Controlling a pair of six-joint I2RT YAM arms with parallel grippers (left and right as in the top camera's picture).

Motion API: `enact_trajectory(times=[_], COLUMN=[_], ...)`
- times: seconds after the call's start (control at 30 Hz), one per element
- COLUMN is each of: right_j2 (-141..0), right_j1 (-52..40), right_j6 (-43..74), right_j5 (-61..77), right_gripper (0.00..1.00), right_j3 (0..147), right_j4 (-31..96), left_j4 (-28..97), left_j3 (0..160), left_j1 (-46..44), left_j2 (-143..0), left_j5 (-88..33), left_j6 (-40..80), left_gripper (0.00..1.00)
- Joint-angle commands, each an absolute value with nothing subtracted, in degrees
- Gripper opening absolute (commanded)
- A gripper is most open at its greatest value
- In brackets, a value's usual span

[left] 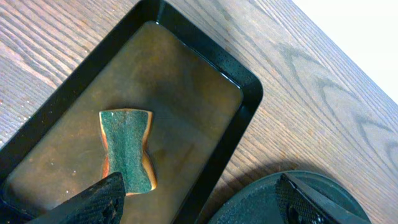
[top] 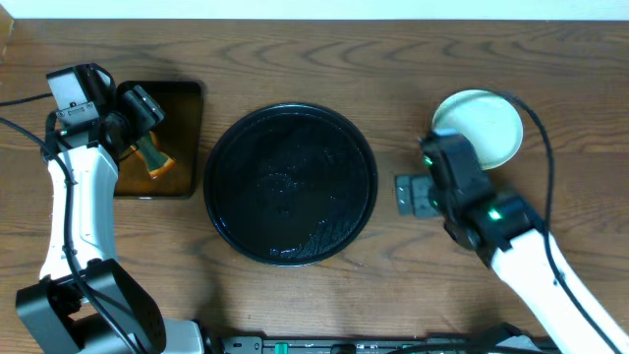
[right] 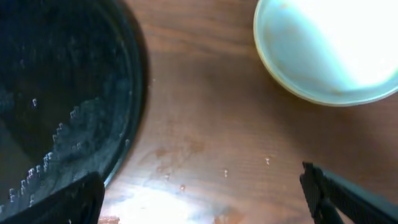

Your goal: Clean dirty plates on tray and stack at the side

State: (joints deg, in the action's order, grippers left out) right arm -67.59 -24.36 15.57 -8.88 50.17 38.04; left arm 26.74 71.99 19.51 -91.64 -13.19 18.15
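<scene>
Glossy round black tray [top: 290, 185] rests on grained wooden table [top: 393, 59].

The bench [top: 393, 59] is mid-brown wood with darker, wavy grain. At its middle, the tray [top: 291, 185] is glossy black, flecked with pale specks and streaks of sheen. Toward the left edge, the rectangular tray [left: 247, 93] is also black and holds murky brown liquid. The sponge [left: 127, 149] in it shows a dark green, speckled face over an orange-yellow body. Toward the right edge, the plate [top: 486, 123] is pale mint-white inside, pale yellow at the rim, with a faint brownish tinge near that rim. The left arm [top: 79, 206] and right arm [top: 536, 258] are white with black joints; the right one shows small green lights.
</scene>
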Motion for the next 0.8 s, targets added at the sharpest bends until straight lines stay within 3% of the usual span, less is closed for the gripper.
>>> enact_trajectory(times=[0.0,0.23,0.6,0.77], right_j2=[-59.8,-42.7,-16.3,-8.8], right_j1=[-18.1,-3.2,-0.8,-0.8], right_j6=[13.6,13.5,10.7,10.6], right_j5=[-4.8,4.5,6.0,4.4], right_gripper=[0.99,0.99,0.99,0.99], right_j3=[42.1,26.6,4.6,0.3], right_j4=[33.5,26.8,6.3,3.9], left_j4=[26.7,26.7,26.7,26.7], left_j3=[72.2,72.2,72.2,72.2], left_j1=[19.7,19.7,19.7,19.7], left_j2=[-91.9,-91.9,-91.9,-91.9], left_j5=[-13.0,-13.0,-13.0,-13.0], left_j6=[17.9,17.9,17.9,17.9], left_gripper=[0.78,0.78,0.78,0.78])
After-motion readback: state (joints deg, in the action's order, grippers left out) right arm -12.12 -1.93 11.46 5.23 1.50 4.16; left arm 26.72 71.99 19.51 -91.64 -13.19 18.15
